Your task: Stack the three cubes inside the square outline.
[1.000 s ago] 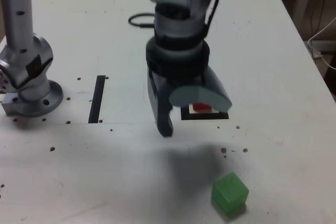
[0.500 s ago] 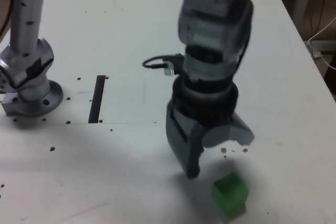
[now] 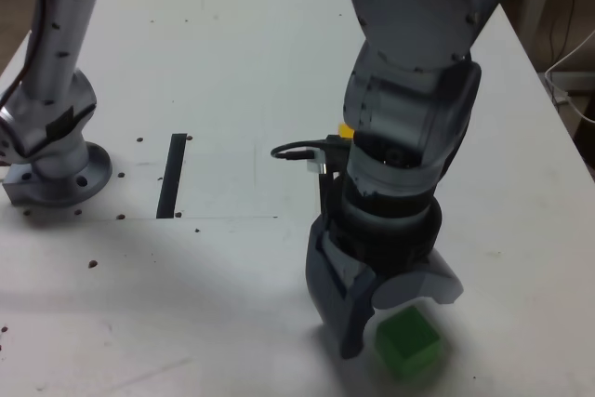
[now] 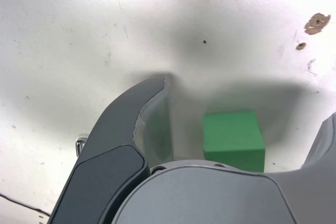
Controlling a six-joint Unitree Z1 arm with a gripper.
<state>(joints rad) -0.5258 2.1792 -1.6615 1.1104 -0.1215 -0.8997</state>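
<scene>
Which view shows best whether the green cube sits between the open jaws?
The wrist view. It looks down past the gripper and shows the green cube lying between the spread jaws, with a gap on the side of the one finger seen whole. The exterior view shows the cube almost whole below the gripper, with only a narrow gap seen beside the left finger.
</scene>
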